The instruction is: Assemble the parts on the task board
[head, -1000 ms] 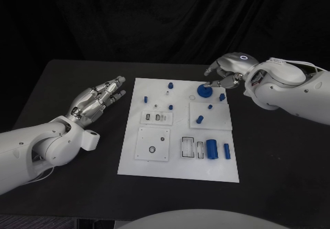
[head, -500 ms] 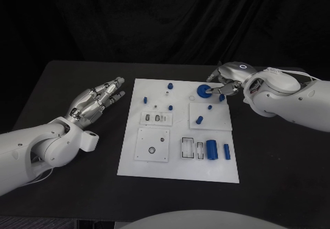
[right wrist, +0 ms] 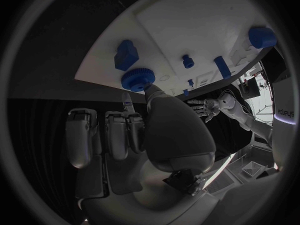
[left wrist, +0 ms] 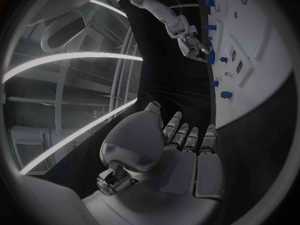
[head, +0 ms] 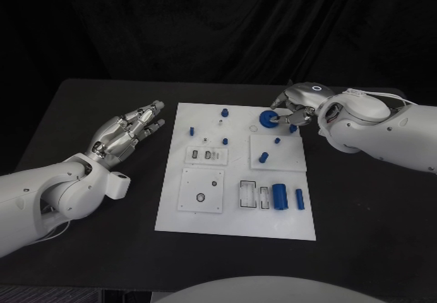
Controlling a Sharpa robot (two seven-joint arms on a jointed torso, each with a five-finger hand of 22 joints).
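— One item under our right hand [head: 296, 108] at present: the blue gear [head: 270, 119], a toothed disc at the far right corner of the task board [head: 237, 224]. How do we enter its position?

— Entry: blue gear, on the board's far edge, just beside a small blue block [head: 293, 128]. In the right wrist view the thumb tip meets the gear's [right wrist: 138, 78] toothed rim and one of the fingers [right wrist: 127, 103] reaches its edge from the near side. The remaining fingers are curled in toward the palm, apart from the gear. Whether the disc is lifted or seated on its post we cannot tell.

— And the hold?

— We judge it a light pinch across the rim, thumb against one finger, nothing else in the hand.

— Handling note for the step?

— We would keep the disc level, press straight down over its seat, and turn it slightly if the teeth or bore bind. Squeezing off-centre could tip it. We would also keep the spare fingers off the small blue block.

— Left hand [head: 127, 131]?

— Entry: over the black counter [head: 82, 107] left of the board, fingers extended and slightly spread, holding nothing, well apart from every part.

— Other stock?

— Several blue pegs and cylinders elsewhere on the board, untouched.
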